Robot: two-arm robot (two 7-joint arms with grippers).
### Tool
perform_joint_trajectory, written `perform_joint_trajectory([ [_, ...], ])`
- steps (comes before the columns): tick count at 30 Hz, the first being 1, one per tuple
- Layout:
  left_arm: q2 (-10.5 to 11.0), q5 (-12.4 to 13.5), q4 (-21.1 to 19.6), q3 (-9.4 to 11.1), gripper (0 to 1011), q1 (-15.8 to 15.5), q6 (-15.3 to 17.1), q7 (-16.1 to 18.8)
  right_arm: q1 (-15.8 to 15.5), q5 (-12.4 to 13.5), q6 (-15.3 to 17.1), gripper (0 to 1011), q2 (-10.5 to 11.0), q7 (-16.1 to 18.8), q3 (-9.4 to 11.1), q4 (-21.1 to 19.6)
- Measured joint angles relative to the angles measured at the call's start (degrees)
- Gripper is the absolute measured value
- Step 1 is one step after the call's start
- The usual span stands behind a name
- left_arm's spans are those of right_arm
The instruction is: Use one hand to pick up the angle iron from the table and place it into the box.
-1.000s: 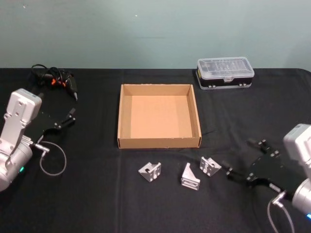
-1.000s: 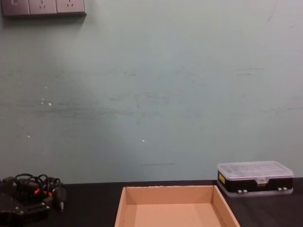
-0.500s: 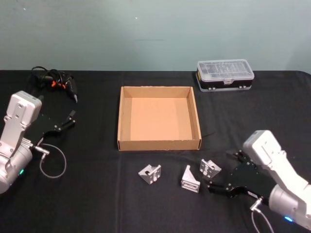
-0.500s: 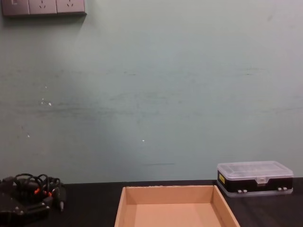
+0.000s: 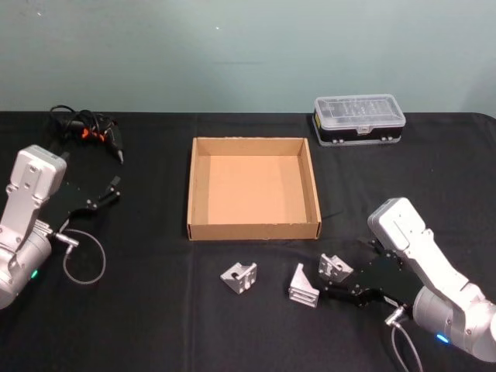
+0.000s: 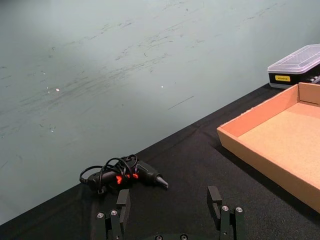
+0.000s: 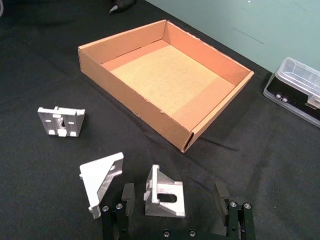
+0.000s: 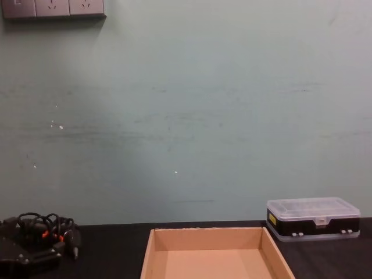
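Right jaws spread, flanking angle iron near box, left jaws spread over left of table

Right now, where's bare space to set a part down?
The box floor is bare. So is the table between the box and the left gripper, and between the box and the clear-lid case. Crowded: in front of the box, three angle irons, the open right gripper straddling the rightmost.

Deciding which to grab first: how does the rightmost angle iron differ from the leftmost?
The rightmost angle iron sits between the fingers of the open right pincer; the leftmost angle iron lies clear. The rightmost is by the front right corner of the box; the leftmost faces its front wall. Both are silver, on the table.
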Motion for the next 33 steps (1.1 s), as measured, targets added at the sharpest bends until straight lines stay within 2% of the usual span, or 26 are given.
perform_joint_trajectory([
  [7, 0.0, 0.0, 0.0, 0.0, 1011, 0.0, 0.0, 0.0, 0.3, 0.4, 0.8, 1004, -2.1, 0.6, 0.8, 1.0],
  [19, 0.0, 0.0, 0.0, 0.0, 1011, 0.0, 0.0, 0.0, 0.3, 0.4, 0.7, 985, -1.7, 0.6, 0.7, 0.8],
  [26, 0.0, 0.0, 0.0, 0.0, 1011, 0.0, 0.0, 0.0, 0.2, 0.4, 0.6, 814, -1.6, 0.5, 0.6, 0.7],
  [27, 0.0, 0.0, 0.0, 0.0, 1011, 0.0, 0.0, 0.0, 0.2, 0.4, 0.5, 754, -1.6, 0.5, 0.6, 0.7],
  [28, 0.0, 0.0, 0.0, 0.0, 1011, 0.0, 0.0, 0.0, 0.2, 0.4, 0.5, 754, -1.6, 0.5, 0.6, 0.7],
  [30, 0.0, 0.0, 0.0, 0.0, 1011, 0.0, 0.0, 0.0, 0.2, 0.4, 0.5, 697, -1.6, 0.5, 0.6, 0.7],
  [31, 0.0, 0.0, 0.0, 0.0, 1011, 0.0, 0.0, 0.0, 0.2, 0.4, 0.5, 635, -1.6, 0.5, 0.6, 0.7],
  [33, 0.0, 0.0, 0.0, 0.0, 1011, 0.0, 0.0, 0.0, 0.2, 0.4, 0.5, 599, -1.6, 0.5, 0.6, 0.7],
])
